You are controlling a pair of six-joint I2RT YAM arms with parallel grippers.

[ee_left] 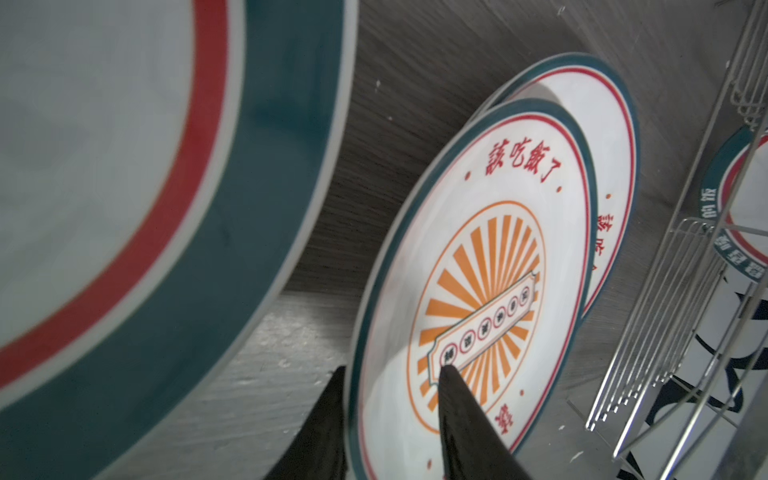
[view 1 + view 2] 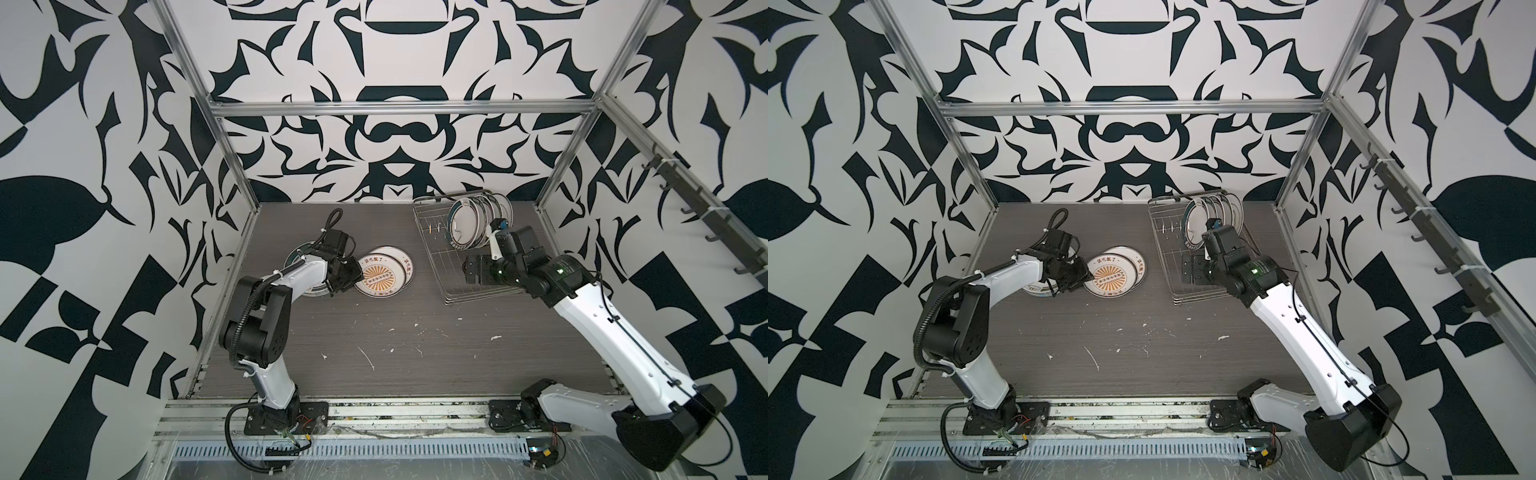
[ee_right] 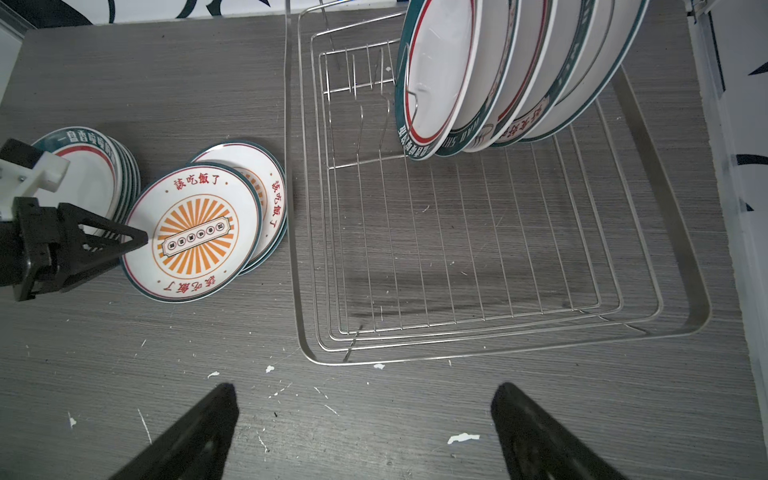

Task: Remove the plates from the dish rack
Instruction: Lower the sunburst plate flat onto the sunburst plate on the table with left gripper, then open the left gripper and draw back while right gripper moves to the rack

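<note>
In both top views several plates (image 2: 467, 222) stand on edge at the far end of the dish rack (image 2: 444, 272), while others lie flat on the table (image 2: 374, 353). The right end effector (image 2: 468, 270) hangs over the rack's near end. The left wrist view shows the left end effector (image 1: 395, 370) astride the rim of a sunburst plate (image 1: 478, 291); whether it pinches cannot be told. In the right wrist view, the right end effector's fingers stand wide apart and empty. The plates look rigid, glazed, slippery and breakable, so the exposed upper rim is probably the best hold.
</note>
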